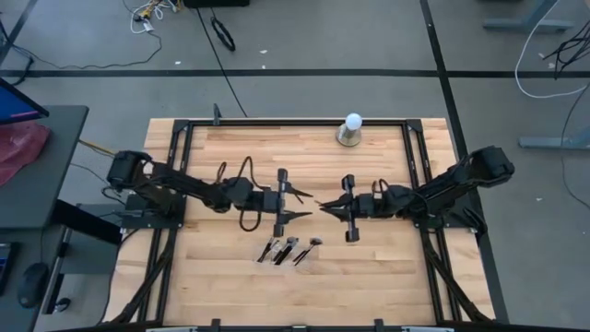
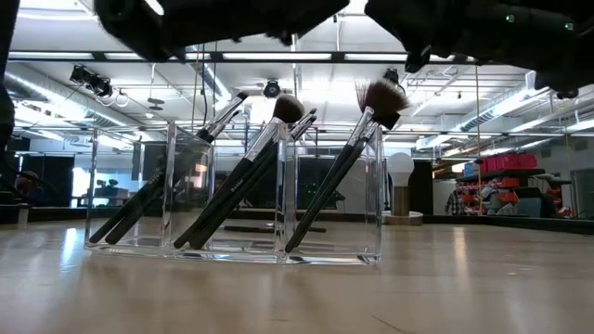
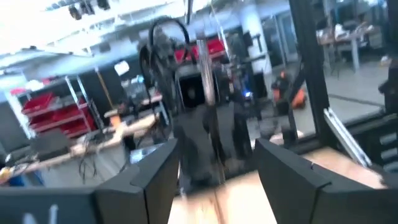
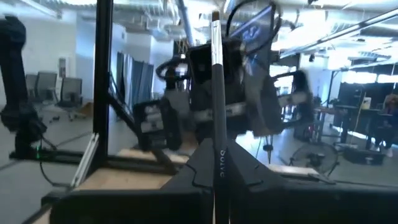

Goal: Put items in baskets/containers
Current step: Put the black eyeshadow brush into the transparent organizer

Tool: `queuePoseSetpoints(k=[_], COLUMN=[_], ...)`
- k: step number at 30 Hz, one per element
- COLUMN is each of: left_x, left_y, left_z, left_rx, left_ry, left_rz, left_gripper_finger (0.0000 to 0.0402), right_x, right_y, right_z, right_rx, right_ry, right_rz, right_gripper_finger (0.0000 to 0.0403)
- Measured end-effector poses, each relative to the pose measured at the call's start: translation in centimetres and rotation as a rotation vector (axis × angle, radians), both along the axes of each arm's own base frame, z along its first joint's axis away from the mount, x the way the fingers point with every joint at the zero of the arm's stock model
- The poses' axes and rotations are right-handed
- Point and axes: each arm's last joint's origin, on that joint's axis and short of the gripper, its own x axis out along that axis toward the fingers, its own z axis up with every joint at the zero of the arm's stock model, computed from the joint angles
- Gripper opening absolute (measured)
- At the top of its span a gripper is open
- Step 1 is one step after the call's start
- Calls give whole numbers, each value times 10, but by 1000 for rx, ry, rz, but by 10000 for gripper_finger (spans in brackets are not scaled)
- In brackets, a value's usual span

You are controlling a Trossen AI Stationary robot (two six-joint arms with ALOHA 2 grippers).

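A clear plastic container (image 2: 376, 199) with compartments stands near the table's front middle (image 1: 304, 261). Several makeup brushes (image 2: 243, 176) lean in it, handle ends on its floor and bristles up (image 1: 288, 249). Over the table's middle my two grippers face each other, almost tip to tip. My right gripper (image 1: 324, 206) is shut on one thin dark brush (image 4: 216, 93). My left gripper (image 1: 306, 205) stands open just left of it, its fingers (image 3: 155, 180) wide apart and touching nothing. The brush shows blurred beyond them (image 3: 205, 62). My right gripper pinches the brush's dark handle (image 4: 218, 158) between its two shut fingers. The fingers come about level from the table's right side and lie across the handle. The brush stands roughly upright above the fingers, lifted clear of the table. Whatever hangs below the fingers is hidden by the gripper.
A white ball-shaped object on a grey base (image 1: 352, 129) stands at the table's far edge, right of the middle (image 2: 400, 186). Black frame rails (image 1: 175, 166) run along the table's left and right sides. Bare wood (image 1: 369, 267) lies around the container.
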Motion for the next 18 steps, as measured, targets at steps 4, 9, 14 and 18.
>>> queuePoseSetpoints(k=[4, 9, 14, 18], left_x=[14, 24, 24, 24], left_y=[-2, -6, -8, -11], left_z=[9, 17, 16, 14], left_rx=[-1, -1, 1, -12], left_ry=[-26, -32, -20, -3], left_rz=[-14, -27, -35, -51], left_gripper_finger=[221, 194, 113, 30], right_x=[5, 7, 7, 7], right_y=[1, 2, 2, 2], right_z=[-1, -4, -5, -5], right_rx=[-11, -12, -12, -15], right_ry=[32, 54, 60, 66], right_rz=[-1, -1, -1, 2], right_gripper_finger=[11, 12, 13, 14])
